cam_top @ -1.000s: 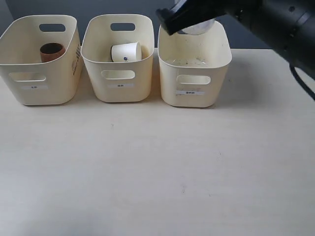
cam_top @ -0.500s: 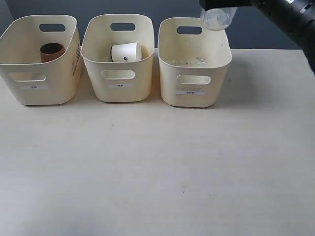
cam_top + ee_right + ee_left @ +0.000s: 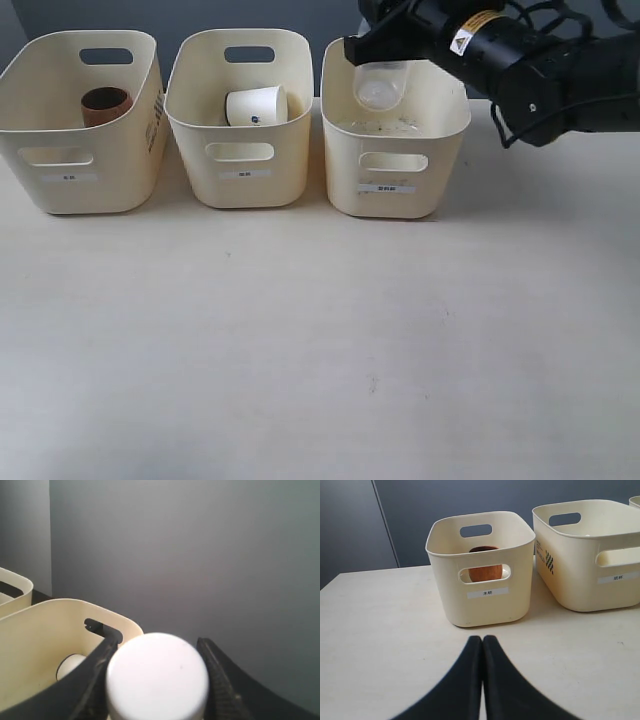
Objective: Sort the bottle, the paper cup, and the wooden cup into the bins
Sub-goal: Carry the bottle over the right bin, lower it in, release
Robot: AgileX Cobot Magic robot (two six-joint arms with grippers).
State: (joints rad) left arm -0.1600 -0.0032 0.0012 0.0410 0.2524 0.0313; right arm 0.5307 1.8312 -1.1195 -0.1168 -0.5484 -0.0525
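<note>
My right gripper (image 3: 388, 48) is shut on the clear bottle (image 3: 378, 87), which hangs tilted in the mouth of the right bin (image 3: 395, 190). In the right wrist view the bottle's white cap (image 3: 157, 676) sits between the fingers (image 3: 100, 666) of the right gripper (image 3: 157, 641), above that bin's rim (image 3: 55, 607). The wooden cup (image 3: 105, 103) lies in the left bin (image 3: 75, 185) and shows through that bin's (image 3: 480, 605) handle cut-out as a brown shape (image 3: 485, 573). The paper cup (image 3: 256, 105) lies in the middle bin (image 3: 240, 185). My left gripper (image 3: 482, 642) is shut and empty, well above the table before the left bin.
The three bins stand in a row along the table's far edge, with a dark wall behind. The right arm (image 3: 540, 70) reaches in from the upper right over the right bin. Pale tabletop (image 3: 320, 340) stretches in front of the bins.
The right gripper has carried the bottle down and to the left, from above the right bin's back corner into its mouth. The cups and bins have not moved.
</note>
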